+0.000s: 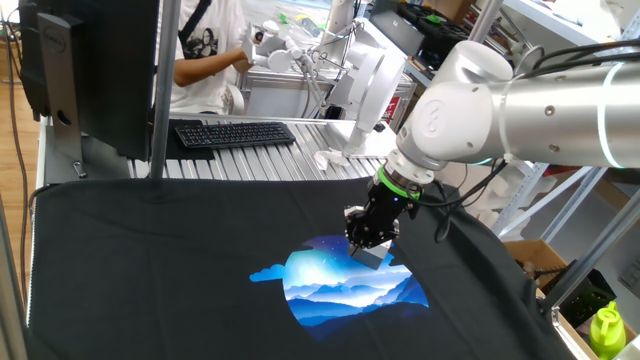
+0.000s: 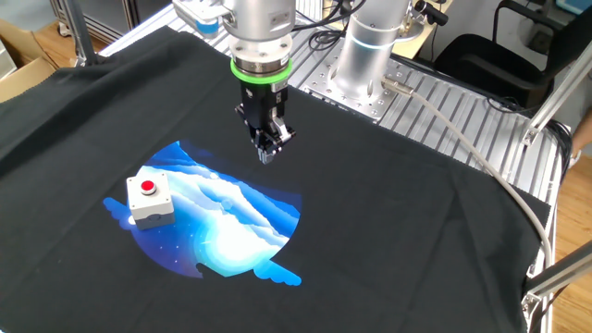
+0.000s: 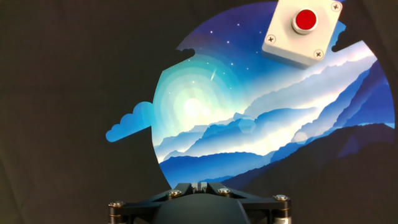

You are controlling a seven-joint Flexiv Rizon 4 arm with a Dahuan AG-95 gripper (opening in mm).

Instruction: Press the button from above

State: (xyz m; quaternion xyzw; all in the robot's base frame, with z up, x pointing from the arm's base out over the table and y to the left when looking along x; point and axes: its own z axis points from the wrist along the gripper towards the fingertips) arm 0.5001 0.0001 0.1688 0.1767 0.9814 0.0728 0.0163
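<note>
The button point(image 2: 147, 188) is seen as a small red disc on top of a light-grey box point(image 2: 153, 208), which stands on the blue printed picture point(image 2: 222, 227) of the black cloth point(image 2: 398, 213) covering the table. In the other fixed view the box sits at the left part of that picture, while the hand point(image 2: 266, 155) hangs above the picture's upper edge, well apart from the box and raised off the cloth.

The coming move is judged to turn on one offset: in the hand view the button point(image 3: 305, 20) lies toward the top right, far from the middle of the frame, so the hand is not yet over it. A sideways shift toward the box would be needed before any descent, since the press is to come from straight above. The box point(image 3: 303, 34) is seen slightly turned in that view, though for a round button this should matter little.

In one fixed view the hand point(image 1: 368, 243) hides the button and part of the box. The fingers are closed; nothing is seen held.
</note>
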